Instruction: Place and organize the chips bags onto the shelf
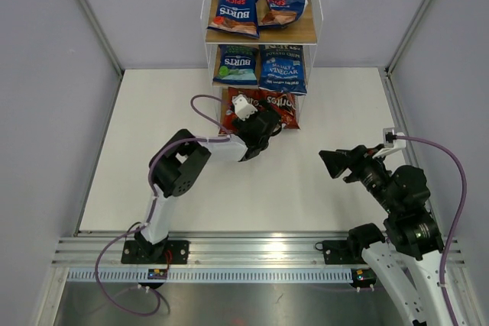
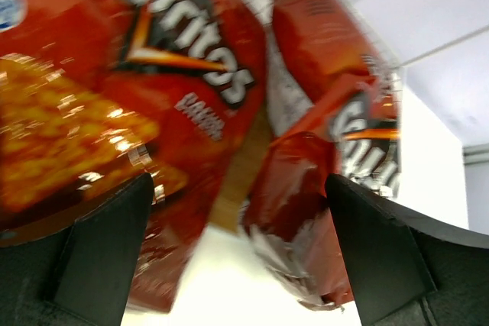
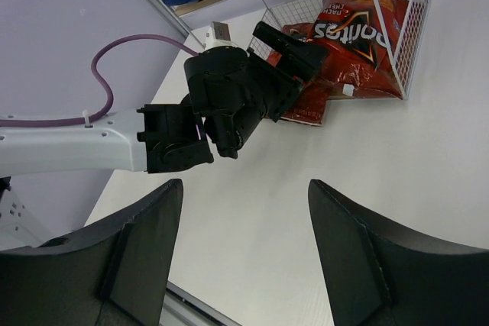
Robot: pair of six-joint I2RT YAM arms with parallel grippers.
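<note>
The left tool [image 2: 241, 211], fingers spread and empty, faces the Doritos bags [image 2: 176, 74] on the bottom tier of the shelf [image 1: 299, 32]: likely light, slippery, crushable, best pinched at a crimped edge.

Left arm [image 1: 183, 169]: elbow raised near its base, forearm reaching forward and to its right. Left hand [image 1: 269, 123]: fingers spread wide, nothing clamped between them. Right arm [image 1: 401, 196]: folded close to its base, wrist pointing left. Right hand [image 1: 334, 163]: fingers apart, empty.
</note>
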